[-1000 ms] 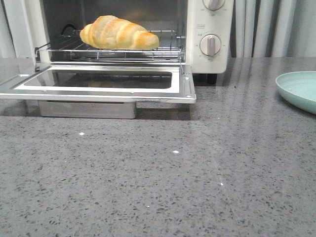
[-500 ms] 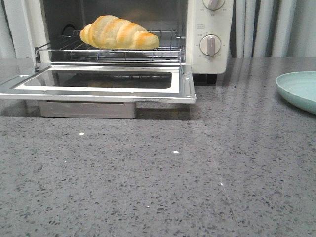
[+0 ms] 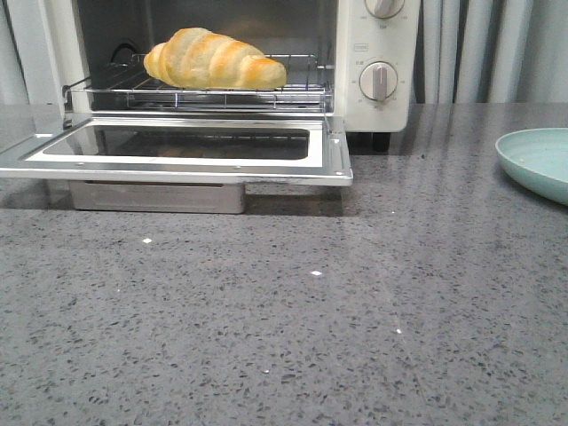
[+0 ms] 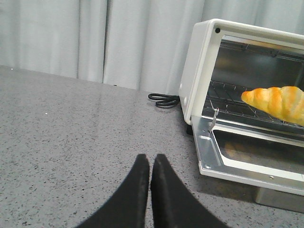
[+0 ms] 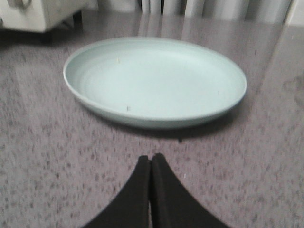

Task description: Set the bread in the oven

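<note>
The bread (image 3: pixel 216 59), a golden croissant roll, lies on the wire rack inside the cream-white oven (image 3: pixel 380 111), whose glass door (image 3: pixel 182 151) hangs open and flat. It also shows in the left wrist view (image 4: pixel 278 102), with the oven (image 4: pixel 197 76). My left gripper (image 4: pixel 150 159) is shut and empty, low over the counter, left of the oven. My right gripper (image 5: pixel 151 158) is shut and empty, just before the plate. Neither gripper shows in the front view.
A pale green empty plate (image 3: pixel 541 161) sits on the grey speckled counter at the right, seen close in the right wrist view (image 5: pixel 154 80). A black cable (image 4: pixel 164 99) lies behind the oven's left side. Curtains hang behind.
</note>
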Motion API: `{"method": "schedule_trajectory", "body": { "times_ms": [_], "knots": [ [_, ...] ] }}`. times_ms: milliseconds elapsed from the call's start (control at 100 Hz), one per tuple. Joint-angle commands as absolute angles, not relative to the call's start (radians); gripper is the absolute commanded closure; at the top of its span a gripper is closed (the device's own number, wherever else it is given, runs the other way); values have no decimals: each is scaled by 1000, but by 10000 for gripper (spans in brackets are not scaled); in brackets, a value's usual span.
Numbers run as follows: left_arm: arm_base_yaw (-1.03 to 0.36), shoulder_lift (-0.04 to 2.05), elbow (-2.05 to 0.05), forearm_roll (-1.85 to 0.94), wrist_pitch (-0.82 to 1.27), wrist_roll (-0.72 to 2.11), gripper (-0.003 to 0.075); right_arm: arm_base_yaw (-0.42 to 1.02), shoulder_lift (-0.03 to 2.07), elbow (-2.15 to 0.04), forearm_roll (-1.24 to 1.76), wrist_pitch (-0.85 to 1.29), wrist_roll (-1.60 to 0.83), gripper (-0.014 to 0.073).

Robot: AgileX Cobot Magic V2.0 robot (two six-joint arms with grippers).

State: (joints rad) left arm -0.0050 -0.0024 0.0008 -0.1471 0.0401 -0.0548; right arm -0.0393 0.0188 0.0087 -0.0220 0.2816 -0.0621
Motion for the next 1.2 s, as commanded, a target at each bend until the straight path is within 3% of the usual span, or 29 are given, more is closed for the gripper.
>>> {"method": "schedule_trajectory", "body": {
  "times_ms": [0, 1190],
  "knots": [
    [-4, -28, 5, -156, -33, -54, 741, -44, 28, 36, -15, 263, -75, 669],
    [-4, -28, 5, -156, -33, -54, 741, -44, 28, 36, -15, 304, -75, 669]
  ]
}}
